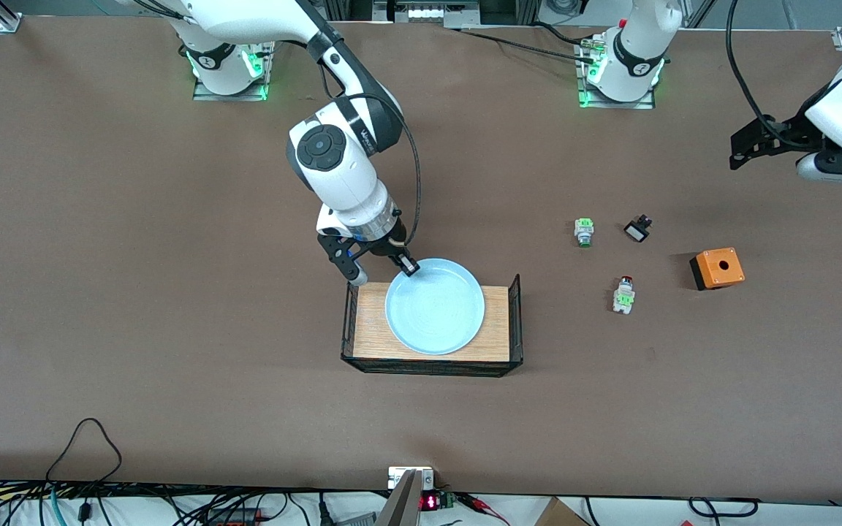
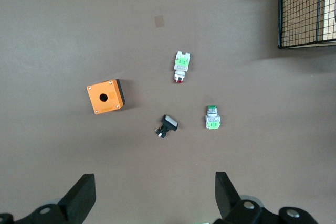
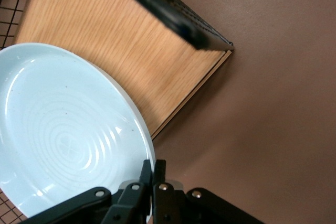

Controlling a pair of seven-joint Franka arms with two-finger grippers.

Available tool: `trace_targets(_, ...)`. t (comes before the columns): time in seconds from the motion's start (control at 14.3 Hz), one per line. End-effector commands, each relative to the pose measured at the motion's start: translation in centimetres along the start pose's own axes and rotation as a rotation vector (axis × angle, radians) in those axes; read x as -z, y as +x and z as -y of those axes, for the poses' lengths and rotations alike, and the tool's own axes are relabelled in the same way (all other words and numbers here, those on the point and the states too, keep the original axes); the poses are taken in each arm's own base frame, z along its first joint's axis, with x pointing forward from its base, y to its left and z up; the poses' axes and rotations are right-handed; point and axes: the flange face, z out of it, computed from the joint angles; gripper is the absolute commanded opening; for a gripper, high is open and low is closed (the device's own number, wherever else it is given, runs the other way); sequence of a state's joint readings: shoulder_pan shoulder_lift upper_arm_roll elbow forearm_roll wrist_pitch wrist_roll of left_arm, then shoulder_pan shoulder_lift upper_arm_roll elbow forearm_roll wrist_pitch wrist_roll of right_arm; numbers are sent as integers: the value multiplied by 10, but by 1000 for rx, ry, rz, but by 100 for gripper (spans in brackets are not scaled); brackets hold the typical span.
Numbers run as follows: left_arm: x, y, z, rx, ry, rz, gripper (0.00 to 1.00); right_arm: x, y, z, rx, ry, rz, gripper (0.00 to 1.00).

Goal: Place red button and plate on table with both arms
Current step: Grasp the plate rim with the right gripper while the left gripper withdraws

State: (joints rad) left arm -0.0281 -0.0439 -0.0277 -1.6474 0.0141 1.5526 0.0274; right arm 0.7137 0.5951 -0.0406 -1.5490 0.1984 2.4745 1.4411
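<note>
The pale blue plate lies on a wooden tray in the middle of the table. My right gripper is shut on the plate's rim at the edge farthest from the front camera. The right wrist view shows the fingers pinching the rim of the plate. The red button lies on the table toward the left arm's end, red cap pointing away from the front camera; it also shows in the left wrist view. My left gripper is open and empty, high over the table at the left arm's end.
A similar part with a green tip, a small black part and an orange box with a hole lie near the red button. The tray has black wire ends. Cables run along the front edge.
</note>
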Motion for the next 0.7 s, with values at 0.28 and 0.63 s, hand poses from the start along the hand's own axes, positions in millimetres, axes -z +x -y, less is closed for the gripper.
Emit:
trace_targets(0.28,4,20,-7,-29,46,-66,100,54,-18,15,24,26,10,0)
trace_targets(0.63,6,18,-6,-20,42,-63,100,103,-5,18,47,6,15,0)
